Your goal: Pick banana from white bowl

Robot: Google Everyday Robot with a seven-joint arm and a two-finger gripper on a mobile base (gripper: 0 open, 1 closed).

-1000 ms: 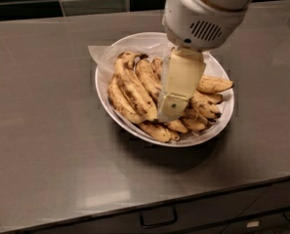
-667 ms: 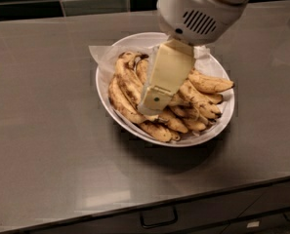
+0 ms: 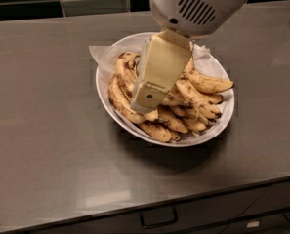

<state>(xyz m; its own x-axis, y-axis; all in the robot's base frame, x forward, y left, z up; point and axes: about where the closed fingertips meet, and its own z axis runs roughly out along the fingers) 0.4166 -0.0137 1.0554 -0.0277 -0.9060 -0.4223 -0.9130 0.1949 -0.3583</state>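
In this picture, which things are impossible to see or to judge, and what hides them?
1. Camera view: what lies in the middle of the white bowl, under the gripper that hangs high above it.
2. Camera view: part of the banana on the bowl's left side; the gripper's own body covers that spot.
3. Camera view: everything above the wrist housing, cut off by the top edge.

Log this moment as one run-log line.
phase: reaching | gripper: well above white bowl and bananas | banana: lying in bowl, not lifted | white bowl: on grey counter
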